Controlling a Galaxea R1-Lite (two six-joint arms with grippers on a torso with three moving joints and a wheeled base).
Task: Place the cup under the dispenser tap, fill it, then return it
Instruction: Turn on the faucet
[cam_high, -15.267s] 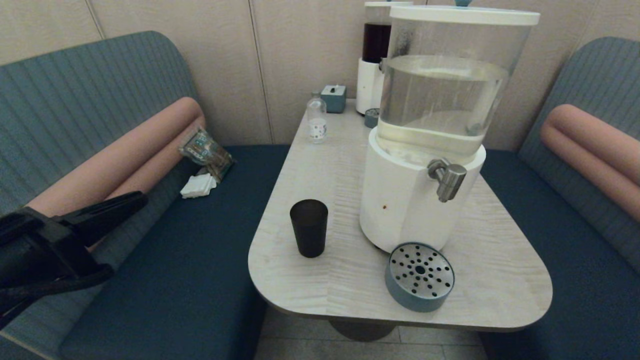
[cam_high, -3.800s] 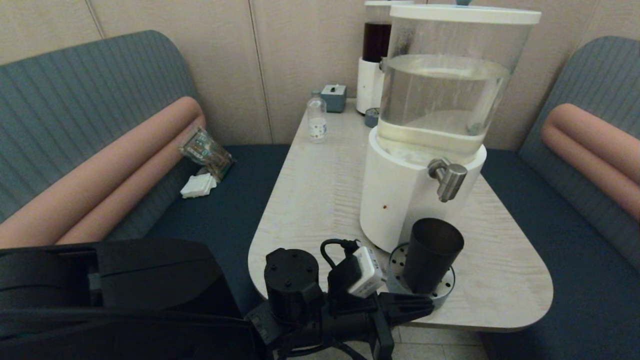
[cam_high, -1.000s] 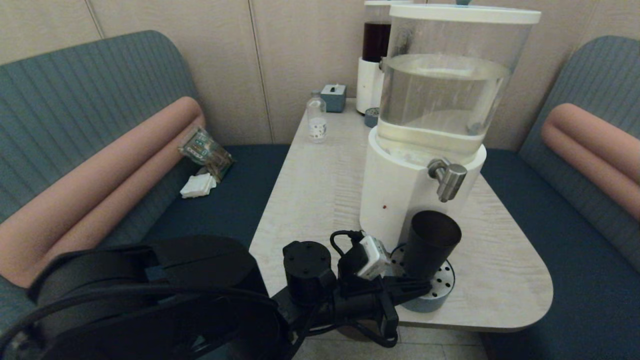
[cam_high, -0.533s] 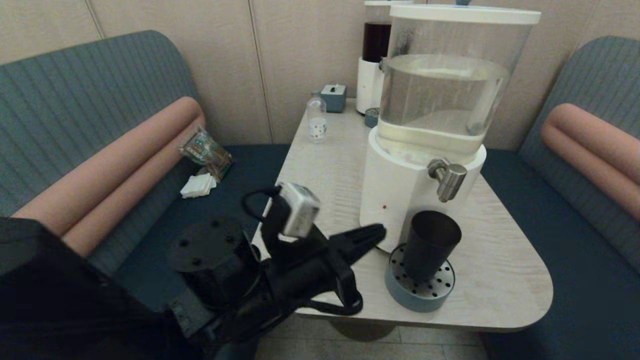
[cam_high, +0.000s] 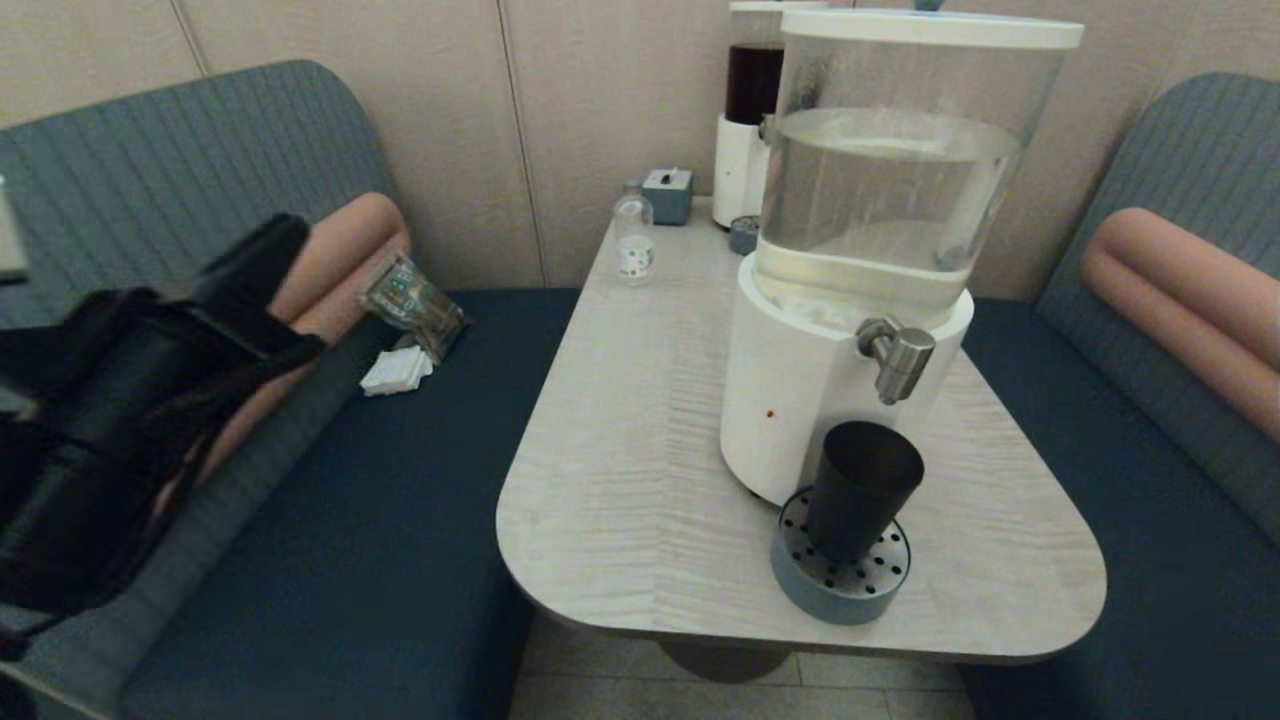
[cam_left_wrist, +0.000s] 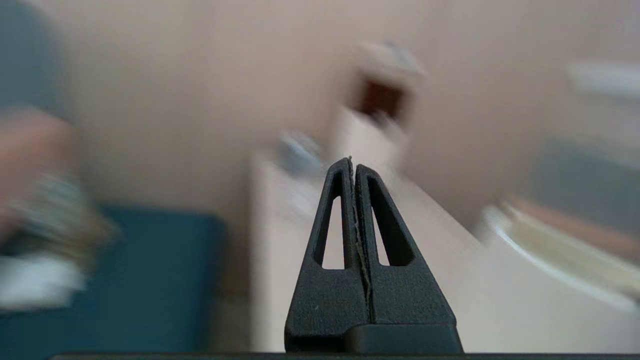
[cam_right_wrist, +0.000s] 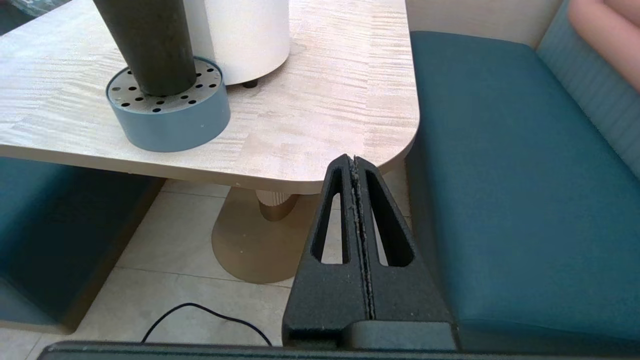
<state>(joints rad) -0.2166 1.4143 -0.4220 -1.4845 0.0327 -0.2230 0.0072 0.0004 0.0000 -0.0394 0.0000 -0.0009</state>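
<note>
Cup (cam_high: 862, 490): upright on the round drain tray (cam_high: 840, 585), directly beneath the tap (cam_high: 897, 358), free of both grippers.
Left gripper (cam_left_wrist: 352, 167): fingers pressed together, empty, over the left bench, well apart from the table (cam_high: 640, 470).
Right gripper (cam_right_wrist: 354, 165): fingers together, empty, below the table's near edge.

Cup (cam_high: 862, 490): small dark brown-black tumbler, tapered, no handle, upright, open end up. Stands on the round perforated drip tray at the near end of the table, just in front of the white dispenser base; lower body also seen in right wrist view (cam_right_wrist: 145, 45). Tap (cam_high: 897, 358): short brushed-steel spout, angled downward, sticking out of the dispenser base directly above the cup, not touching it. Fill level inside cup cannot be told.
</note>
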